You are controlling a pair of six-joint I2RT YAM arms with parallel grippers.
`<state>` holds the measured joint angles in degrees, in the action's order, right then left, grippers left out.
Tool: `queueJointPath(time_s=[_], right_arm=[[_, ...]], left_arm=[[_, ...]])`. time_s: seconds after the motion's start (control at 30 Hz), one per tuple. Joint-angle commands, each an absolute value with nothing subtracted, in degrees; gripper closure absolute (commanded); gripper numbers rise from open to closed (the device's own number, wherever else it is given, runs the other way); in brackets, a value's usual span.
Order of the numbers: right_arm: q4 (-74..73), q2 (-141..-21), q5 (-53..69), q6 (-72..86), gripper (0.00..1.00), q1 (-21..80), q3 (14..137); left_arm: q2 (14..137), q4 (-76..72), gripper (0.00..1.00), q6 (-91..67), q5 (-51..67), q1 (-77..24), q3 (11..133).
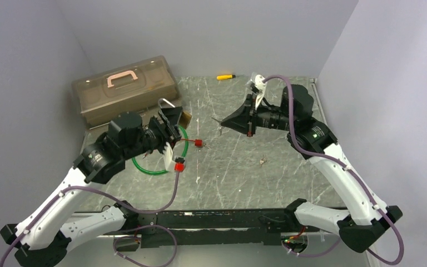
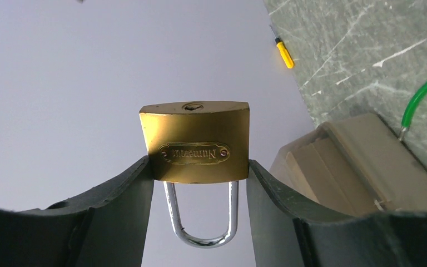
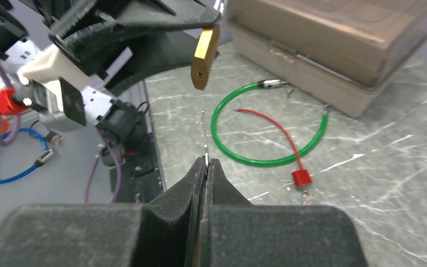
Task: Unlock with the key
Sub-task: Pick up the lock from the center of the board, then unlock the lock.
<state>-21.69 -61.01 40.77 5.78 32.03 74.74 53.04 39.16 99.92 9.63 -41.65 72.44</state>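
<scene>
A brass padlock [image 2: 194, 142] with a steel shackle [image 2: 203, 222] sits clamped between the dark fingers of my left gripper [image 2: 198, 167], held up in the air. Its keyhole [image 2: 192, 106] is in view of the wrist camera. From above, the padlock [image 1: 184, 117] sticks out of the left gripper [image 1: 172, 119] towards the table's middle. My right gripper [image 3: 207, 162] is shut on the key [image 3: 204, 136], whose thin blade points at the padlock [image 3: 203, 58] with a gap between them. In the top view the right gripper [image 1: 224, 119] faces the left one.
A tan toolbox [image 1: 125, 89] with a pink handle stands at the back left. A green cable loop [image 3: 267, 122] and a small red lock [image 3: 301, 177] on a red wire lie under the padlock. A yellow screwdriver [image 1: 226, 77] lies at the back. A small metal piece [image 1: 263, 161] lies mid-table.
</scene>
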Motion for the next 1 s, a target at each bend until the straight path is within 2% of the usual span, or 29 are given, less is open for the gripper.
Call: queueJointPath(time_s=[0.0, 0.1, 0.43, 0.97], right_arm=[[-24.44, -63.29, 44.19, 7.56, 1.00, 34.46, 79.22], [-25.25, -64.46, 42.82, 7.77, 1.00, 35.92, 78.93], [-26.33, -68.12, 39.91, 10.50, 1.00, 37.04, 76.89], [-26.20, -69.18, 36.03, 11.56, 1.00, 37.04, 77.12]], left_arm=[[46.07, 18.80, 1.00, 94.68, 6.98, -43.63, 61.83], [44.58, 14.69, 1.00, 91.56, 5.70, -43.76, 57.51], [48.40, 6.05, 1.00, 89.73, 3.68, -43.83, 57.67], [52.00, 8.07, 1.00, 91.40, 2.50, -48.34, 57.64]])
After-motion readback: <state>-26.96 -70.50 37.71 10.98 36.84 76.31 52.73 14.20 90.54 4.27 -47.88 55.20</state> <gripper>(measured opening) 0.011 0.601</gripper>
